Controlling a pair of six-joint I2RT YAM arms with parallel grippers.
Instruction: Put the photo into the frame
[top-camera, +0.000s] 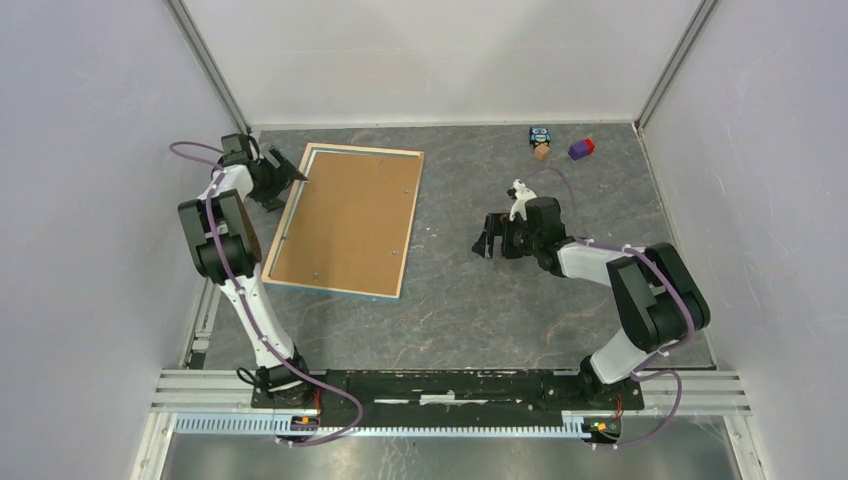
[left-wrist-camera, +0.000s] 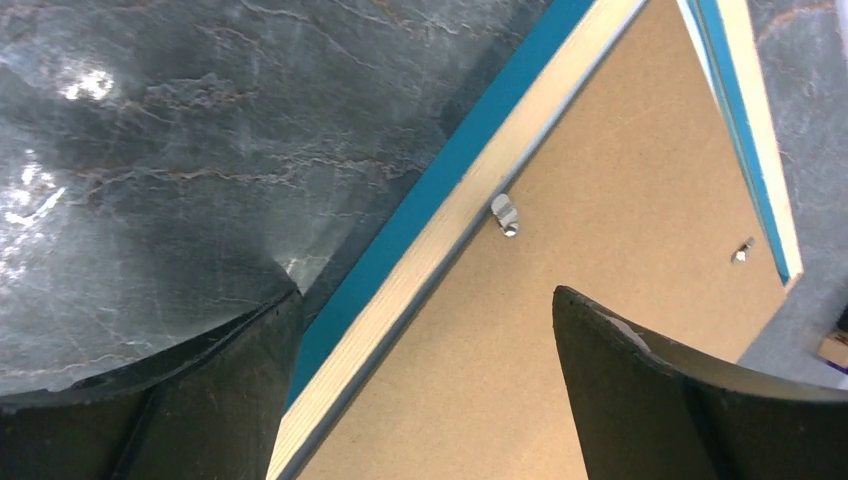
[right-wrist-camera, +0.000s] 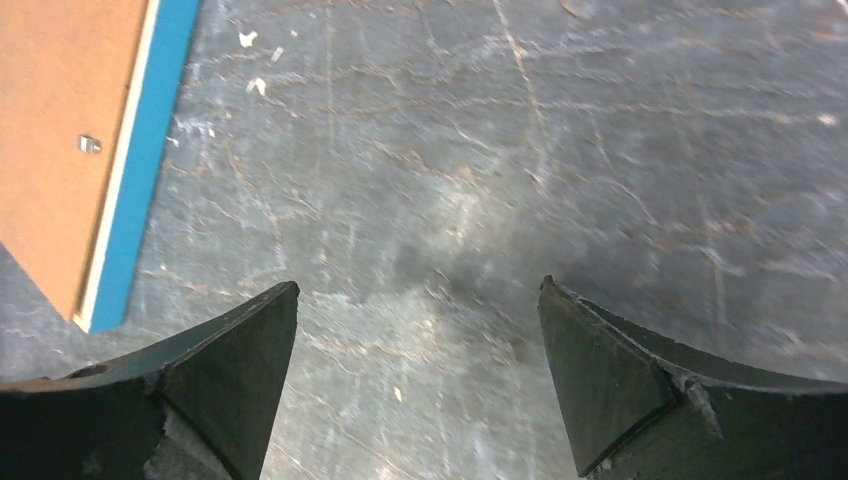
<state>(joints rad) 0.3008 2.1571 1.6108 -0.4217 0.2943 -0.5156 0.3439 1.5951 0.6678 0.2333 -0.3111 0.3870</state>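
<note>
The left claw (top-camera: 293, 180) is held wide open with nothing gripped. Its fingers are set astride one long rail of the frame (left-wrist-camera: 430, 270), which is laid face down beneath it, with a brown backing board (top-camera: 345, 220) inside. The right claw (top-camera: 486, 238) is likewise spread open over the grey table (top-camera: 470, 310), and the frame is seen well off to its left.

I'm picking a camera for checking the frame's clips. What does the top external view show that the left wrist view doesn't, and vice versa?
Only top external: the whole frame lying back-up, the right gripper over bare table, a small figure and a purple block at the far edge. Only left wrist: a metal clip close up at the backing board's edge, between the left gripper's open jaws. Both: the frame's blue edge, the backing board, the table. Neither shows the photo.
</note>
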